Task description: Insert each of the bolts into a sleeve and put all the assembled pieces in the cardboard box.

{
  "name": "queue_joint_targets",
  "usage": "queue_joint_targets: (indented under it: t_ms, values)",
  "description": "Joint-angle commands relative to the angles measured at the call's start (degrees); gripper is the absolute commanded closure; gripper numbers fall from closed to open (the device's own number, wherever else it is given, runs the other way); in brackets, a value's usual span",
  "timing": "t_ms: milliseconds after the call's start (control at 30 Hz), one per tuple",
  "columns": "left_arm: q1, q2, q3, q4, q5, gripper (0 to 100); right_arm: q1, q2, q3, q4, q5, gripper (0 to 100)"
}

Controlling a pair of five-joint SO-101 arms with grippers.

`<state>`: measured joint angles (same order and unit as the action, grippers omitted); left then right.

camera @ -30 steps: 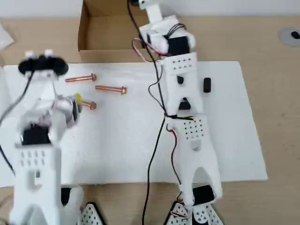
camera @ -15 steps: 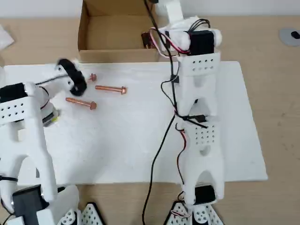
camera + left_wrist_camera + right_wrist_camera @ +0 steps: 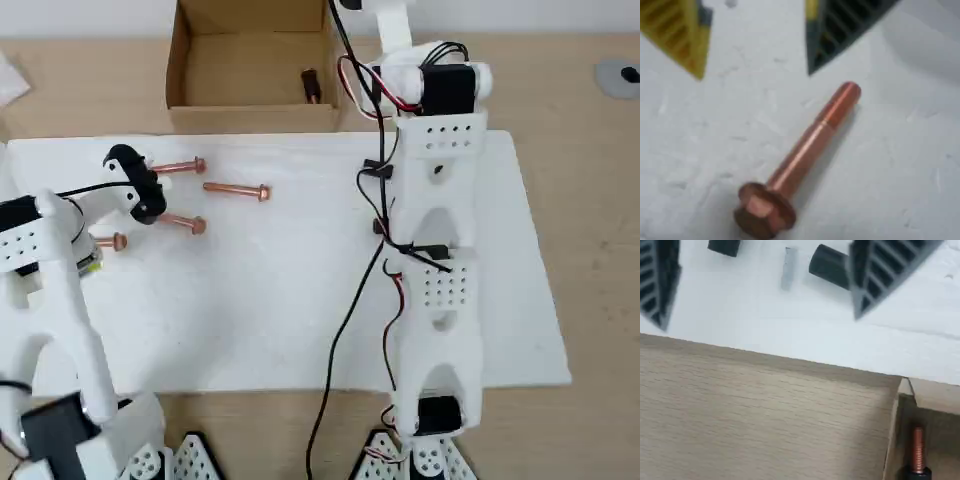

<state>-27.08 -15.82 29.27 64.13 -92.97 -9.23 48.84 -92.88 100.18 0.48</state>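
**High view.** Four copper bolts [image 3: 237,189] lie on the left part of the white mat [image 3: 260,300], on the near side of the cardboard box [image 3: 178,60]. The left arm [image 3: 50,280] stands over the mat's left edge. The right arm [image 3: 440,200] stretches from the near edge toward the far edge, to the right of the box. One assembled piece [image 3: 310,85] lies inside the box, close to its right wall.

**Left wrist view.** The left gripper [image 3: 754,74] hangs over the mat with its two fingers [image 3: 682,35] spread wide. A single bolt [image 3: 800,165] lies flat on the mat, in line with the gap between the fingertips and clear of both. Its plain end points toward the darker finger and its hexagonal head points away.

**Right wrist view.** The right gripper [image 3: 760,320] has its dark fingers [image 3: 875,275] set well apart above the wooden table [image 3: 740,415]. Two dark sleeves [image 3: 829,260] rest on the mat past the strip of table. In the box corner, the assembled piece [image 3: 917,452] shows as a copper shank protruding from a black sleeve.
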Motion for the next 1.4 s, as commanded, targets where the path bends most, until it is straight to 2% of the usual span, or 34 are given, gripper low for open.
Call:
queue_joint_targets:
  t_ms: [0, 333, 500, 833, 1000, 1200, 1367]
  values:
    - [-0.5, 2.6, -0.2, -4.7, -14.0, 86, 0.7, -4.5, -2.7, 0.2, 0.4, 72.2]
    - [-0.2, 21.1, -11.4, -6.2, -13.7, 86, 0.6, -4.5, -2.7, 0.0, 0.2, 72.3]
    - [0.4, 27.6, -17.7, -6.4, -10.5, 86, -1.0, -4.5, -2.7, 0.1, 0.2, 72.3]
    - [3.3, 29.6, -19.8, -6.2, -9.2, 86, -3.0, -4.4, -2.7, -0.1, 0.1, 72.3]
    - [6.8, 31.4, -18.5, -6.2, -9.1, 86, -3.0, -4.4, -2.7, -0.1, 0.1, 72.3]
    - [9.0, 34.5, -18.4, -6.2, -7.6, 97, -3.0, -4.4, -2.7, 0.2, 0.1, 72.3]
    - [9.7, 35.4, -18.1, -5.1, -6.9, 98, -3.0, -4.4, -2.6, 0.2, 0.1, 72.3]
